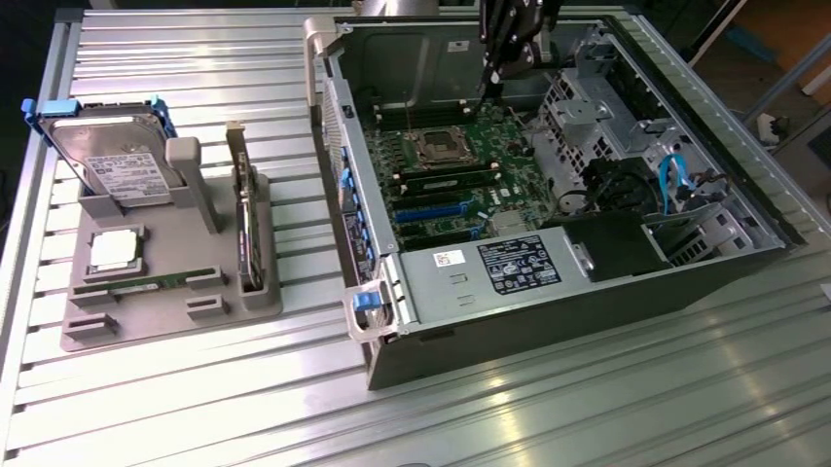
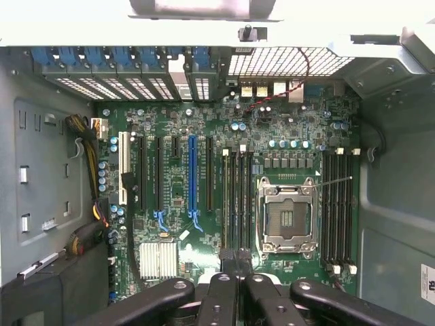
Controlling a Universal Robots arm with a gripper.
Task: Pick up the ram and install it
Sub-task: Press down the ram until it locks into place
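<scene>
A green ram [image 1: 457, 182] stick lies seated in a motherboard [image 1: 449, 175] slot beside the empty processor socket [image 2: 287, 219], inside the open computer case [image 1: 727, 209]; the gripper [image 1: 495, 80] hangs just above, fingers closed together, holding nothing, seemingly to press it home.

Ribbed aluminium worktop [image 1: 546, 409], slatted lengthwise, catching soft glare from overhead light along the near edge. Past the far corner, at the exterior view's right, a strip of brown floor [image 1: 795, 29] with a metal frame leg [image 1: 787, 78] crossing it. Dark gap beyond the worktop edge at the exterior view's left.
</scene>
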